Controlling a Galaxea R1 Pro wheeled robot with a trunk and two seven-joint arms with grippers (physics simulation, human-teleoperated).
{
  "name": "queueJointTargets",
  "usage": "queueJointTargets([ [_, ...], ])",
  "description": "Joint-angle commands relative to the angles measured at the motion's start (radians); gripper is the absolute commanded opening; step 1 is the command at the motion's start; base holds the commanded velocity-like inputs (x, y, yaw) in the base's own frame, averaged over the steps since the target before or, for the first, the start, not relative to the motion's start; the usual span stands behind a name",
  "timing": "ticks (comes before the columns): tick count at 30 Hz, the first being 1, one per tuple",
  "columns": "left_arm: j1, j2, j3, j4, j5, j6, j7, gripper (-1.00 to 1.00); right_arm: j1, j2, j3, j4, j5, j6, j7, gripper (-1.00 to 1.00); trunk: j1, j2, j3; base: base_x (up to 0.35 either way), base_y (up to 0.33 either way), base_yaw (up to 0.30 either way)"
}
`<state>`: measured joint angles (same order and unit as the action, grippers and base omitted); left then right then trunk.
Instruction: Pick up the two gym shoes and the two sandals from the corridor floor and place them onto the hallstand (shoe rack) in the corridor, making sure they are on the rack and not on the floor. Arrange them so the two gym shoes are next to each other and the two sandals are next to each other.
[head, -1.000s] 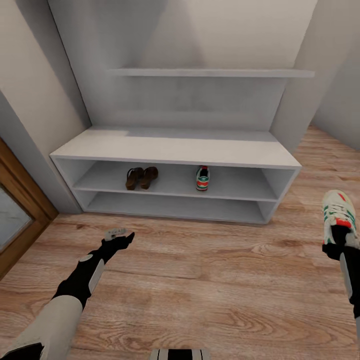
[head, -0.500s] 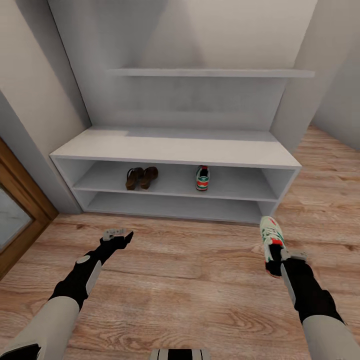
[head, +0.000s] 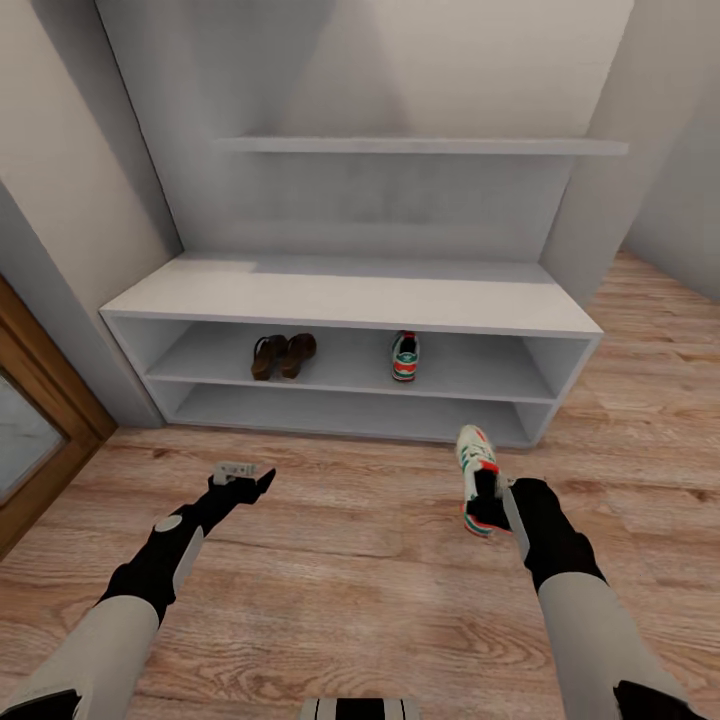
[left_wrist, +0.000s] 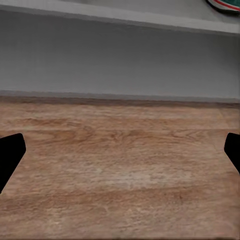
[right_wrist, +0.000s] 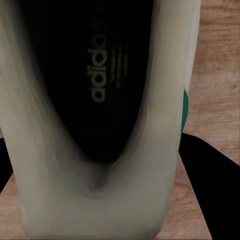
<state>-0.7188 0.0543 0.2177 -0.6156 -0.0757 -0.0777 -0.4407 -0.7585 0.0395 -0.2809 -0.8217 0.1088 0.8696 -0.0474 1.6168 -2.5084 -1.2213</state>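
The grey hallstand stands against the far wall. On its upper open shelf lie the two brown sandals side by side, and to their right one gym shoe, heel toward me. My right gripper is shut on the second gym shoe, holding it above the corridor floor in front of the rack's right half. The right wrist view looks straight into that gym shoe's dark inside. My left gripper hangs open over the floor, its fingertips wide apart with nothing between them.
A long grey wall shelf hangs above the rack. A wooden door frame borders the left side. The rack's lower shelf and flat top carry nothing. Wood flooring runs on past the rack to the right.
My right arm has swung left and inward with the gym shoe, from the far right edge to in front of the rack. The left arm has barely shifted.
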Motion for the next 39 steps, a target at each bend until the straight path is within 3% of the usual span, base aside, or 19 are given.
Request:
queueJointTargets([
  [1,-0.001,-0.001,0.006,0.002,-0.008,-0.006,-0.007,1.0,-0.009,0.003,-0.004,-0.001,0.013,0.007,0.038,-1.0,0.0,0.0,-0.001,0.0,0.0,0.0],
  [5,-0.001,-0.001,0.006,0.003,-0.009,-0.006,-0.008,1.0,-0.021,0.005,-0.003,-0.002,-0.006,0.009,0.144,-1.0,0.0,0.0,-0.001,0.0,0.0,0.0],
  [15,-0.001,0.001,0.006,0.004,-0.01,-0.007,-0.04,1.0,-0.024,0.004,-0.003,-0.002,-0.004,0.008,0.163,-1.0,0.0,0.0,-0.001,0.0,0.0,0.0],
  [16,0.006,0.02,0.006,0.004,-0.016,-0.017,-0.115,1.0,-0.024,0.003,-0.002,-0.002,-0.002,0.008,0.161,-1.0,0.0,0.0,-0.001,0.0,0.0,0.0],
  [18,0.016,0.05,0.005,0.004,-0.039,-0.036,-0.197,1.0,-0.024,0.003,0.001,-0.005,-0.001,0.008,0.16,-1.0,0.0,0.0,-0.001,0.0,0.0,0.0],
  [19,0.017,0.054,0.005,0.004,-0.046,-0.038,-0.209,1.0,-0.024,0.004,0.001,-0.006,0.0,0.008,0.158,-1.0,0.0,0.0,-0.001,0.0,0.0,0.0],
  [22,0.02,0.065,0.005,0.004,-0.075,-0.043,-0.24,1.0,-0.024,0.004,0.001,-0.008,0.001,0.008,0.131,-1.0,0.0,0.0,-0.001,0.0,0.0,0.0],
  [28,0.022,0.07,0.005,0.004,-0.163,-0.046,-0.261,1.0,-0.024,0.008,0.002,-0.027,-0.002,0.008,-0.014,-1.0,0.0,0.0,-0.001,0.0,0.0,0.0],
  [39,0.022,0.072,0.006,0.006,-0.189,-0.048,-0.273,1.0,-0.024,0.016,0.003,-0.043,-0.007,0.006,-0.041,-1.0,0.0,0.0,-0.001,0.0,0.0,0.0],
])
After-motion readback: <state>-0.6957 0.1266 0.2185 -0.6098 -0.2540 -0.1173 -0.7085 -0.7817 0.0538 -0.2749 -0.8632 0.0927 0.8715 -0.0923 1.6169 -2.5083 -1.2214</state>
